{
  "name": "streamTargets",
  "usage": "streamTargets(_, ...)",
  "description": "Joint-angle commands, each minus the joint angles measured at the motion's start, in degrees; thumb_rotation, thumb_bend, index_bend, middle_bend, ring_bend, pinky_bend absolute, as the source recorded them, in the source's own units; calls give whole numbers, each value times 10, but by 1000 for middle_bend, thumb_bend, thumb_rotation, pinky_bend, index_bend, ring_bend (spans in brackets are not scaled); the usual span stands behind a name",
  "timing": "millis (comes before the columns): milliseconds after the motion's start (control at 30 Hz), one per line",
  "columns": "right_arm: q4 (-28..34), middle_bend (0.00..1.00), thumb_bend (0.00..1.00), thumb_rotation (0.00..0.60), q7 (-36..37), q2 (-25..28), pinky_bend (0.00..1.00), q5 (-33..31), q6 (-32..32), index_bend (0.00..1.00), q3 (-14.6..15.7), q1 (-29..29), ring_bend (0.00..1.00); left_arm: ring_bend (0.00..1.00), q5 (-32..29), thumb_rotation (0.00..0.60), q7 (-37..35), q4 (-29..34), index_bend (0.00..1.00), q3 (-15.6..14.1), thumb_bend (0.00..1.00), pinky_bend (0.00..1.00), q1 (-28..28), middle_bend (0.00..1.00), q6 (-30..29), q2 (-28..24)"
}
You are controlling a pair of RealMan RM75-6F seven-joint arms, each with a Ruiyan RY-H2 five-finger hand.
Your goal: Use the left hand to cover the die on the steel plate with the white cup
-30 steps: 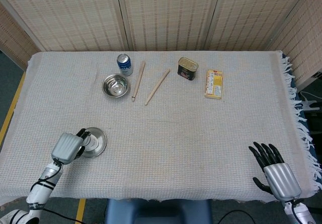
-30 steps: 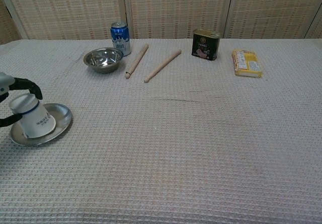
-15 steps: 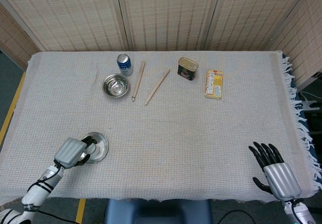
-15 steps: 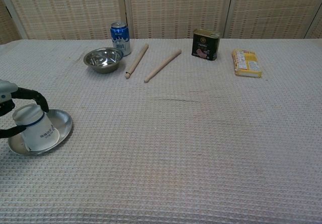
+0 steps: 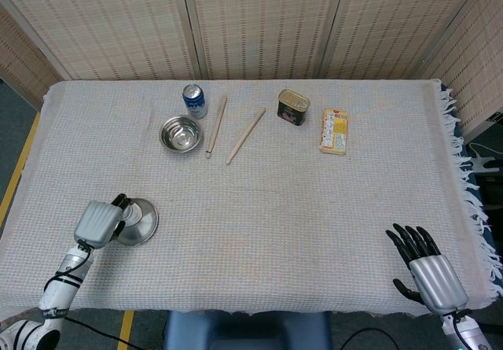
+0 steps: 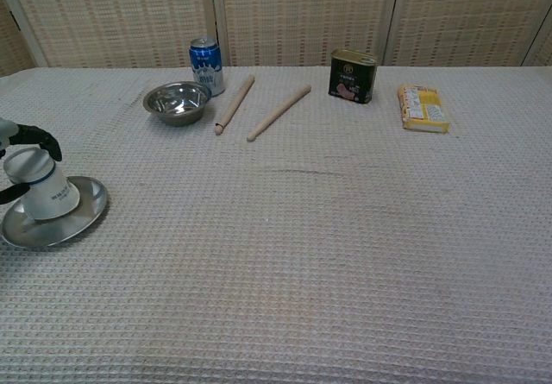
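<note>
left hand [image 5: 97,222]: lower left of head view, fingers wrapped around the white cup [image 6: 39,187]; in chest view only dark fingertips [image 6: 41,134] show at the left frame edge, over the cup's top.
white cup: upside down, mouth down on the steel plate [image 6: 82,214], upright or near enough; blue band near its top. Chest view shows it whole; head view shows part of it beside the hand.
die: not visible in either view.
steel plate: lower left in head view [image 5: 142,222], near the table's [image 5: 275,208] front-left edge; mid-left in chest view, its left rim cut by the frame.
right hand [image 5: 424,267]: lower right corner of head view only, fingers spread, holding nothing, hovering above the front-right table edge; chest view misses it.
far row: steel bowl [image 5: 181,134], blue can [image 5: 194,100] just behind it, two wooden sticks [image 5: 215,124] lying angled to its right, tin can [image 5: 292,106], yellow packet [image 5: 334,131]; all in the upper part of the frame, well apart from the plate.
open room: wide bare cloth across the centre between plate and right hand.
edges: fringe of the cloth hangs off the right side in head view.
</note>
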State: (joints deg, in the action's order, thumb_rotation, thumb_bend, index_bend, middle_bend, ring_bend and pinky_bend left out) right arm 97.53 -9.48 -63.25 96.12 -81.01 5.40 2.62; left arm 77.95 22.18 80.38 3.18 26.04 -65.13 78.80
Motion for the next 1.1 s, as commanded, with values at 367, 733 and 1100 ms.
streamTargets(367,1,0,135,600,5,3,0,5,-7,0,1,-2,0,847,41,600,-125,59,704,-21,560,968,13,988,40,-52)
streamTargets(733,1,0,135,600,3,2,0,3,-7,0,0,-2,0,847,-2,600,-44,40,693,9,557,968,-18,980,-31,-46)
streamTargets(1100,1,0,136,600,0,0,0,5,-6,0,1,-2,0,844,-38,600,-126,26,664,25,557,968,-37,961,-28,-95)
